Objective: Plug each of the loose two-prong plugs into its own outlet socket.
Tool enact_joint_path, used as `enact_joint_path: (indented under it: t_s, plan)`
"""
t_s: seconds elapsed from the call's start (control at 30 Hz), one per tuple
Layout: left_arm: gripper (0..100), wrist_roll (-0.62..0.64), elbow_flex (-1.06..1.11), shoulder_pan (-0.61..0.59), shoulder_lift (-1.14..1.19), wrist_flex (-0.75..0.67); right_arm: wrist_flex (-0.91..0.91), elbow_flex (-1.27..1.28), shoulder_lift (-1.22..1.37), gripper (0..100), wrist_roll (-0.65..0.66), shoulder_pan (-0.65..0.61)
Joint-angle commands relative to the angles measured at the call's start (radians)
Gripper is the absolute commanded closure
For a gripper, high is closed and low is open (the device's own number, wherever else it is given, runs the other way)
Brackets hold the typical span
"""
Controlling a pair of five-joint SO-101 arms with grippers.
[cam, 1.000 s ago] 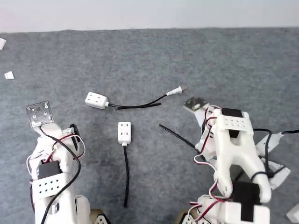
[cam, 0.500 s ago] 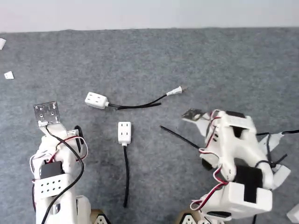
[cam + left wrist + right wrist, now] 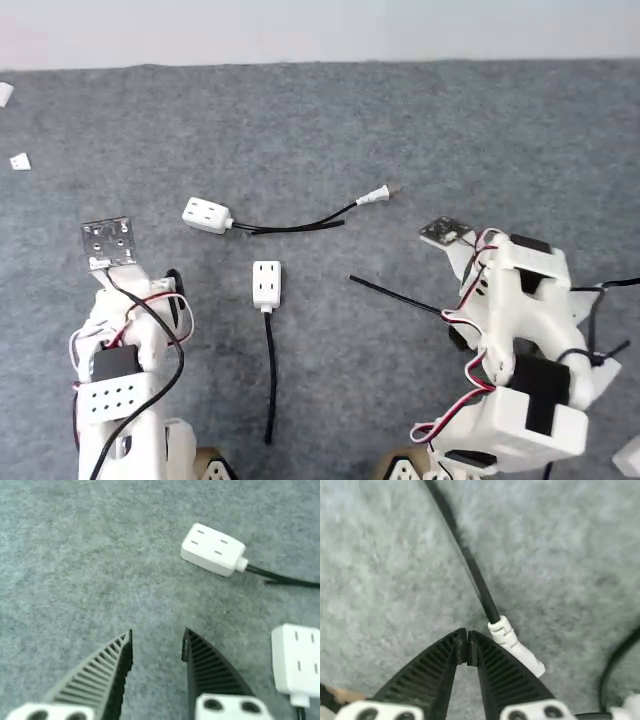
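A white outlet socket lies left of centre, and its black cord runs right to a white two-prong plug. A second socket lies just nearer, with its cord trailing toward the front edge. In the left wrist view my left gripper is open over bare carpet, short of the first socket, with the second socket off to one side. My right gripper is shut with nothing between its fingers. A white plug on a black cord lies right beside one finger.
Grey carpet covers the table up to a pale wall at the back. A loose black cord slants from mid-table under the right arm. Small white scraps lie at the far left edge. White clutter and cables sit at the right edge.
The right arm has swung to the right and the slanted black cord's end shifted slightly with it. The left arm turned a little to the right.
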Motion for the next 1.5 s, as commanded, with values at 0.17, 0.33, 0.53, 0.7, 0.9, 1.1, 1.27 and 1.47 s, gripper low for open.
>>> enact_joint_path:
  t_s: [0.17, 0.33, 0.53, 0.7, 0.9, 1.1, 1.27, 1.47]
  plan:
    - [85, -0.005, 0.039, 0.023, -0.020, -0.137, -0.004, -0.144, -0.012, 99.0, -0.203, -0.154]
    - [85, -0.003, 0.038, 0.021, -0.021, -0.137, 0.004, -0.203, -0.001, 98.3, -0.295, -0.288]
    - [85, -0.006, 0.038, 0.021, -0.021, -0.137, 0.219, -0.276, -0.010, 85.5, -0.164, -0.219]
    - [85, -0.008, 0.036, 0.025, -0.021, -0.140, 0.246, -0.247, -0.004, 85.5, 0.038, -0.041]
    - [85, -0.008, 0.036, 0.029, -0.021, -0.141, 0.153, -0.089, -0.012, 85.1, 0.178, -0.042]
    - [85, -0.009, 0.039, 0.029, -0.021, -0.143, -0.027, 0.032, -0.050, 85.1, 0.175, -0.073]
    - [85, -0.011, 0.050, 0.031, -0.015, -0.184, -0.162, 0.164, -0.199, 85.1, 0.083, 0.012]
    - [85, -0.011, 0.087, 0.058, -0.015, -0.233, -0.239, 0.256, -0.240, 85.1, 0.135, 0.036]
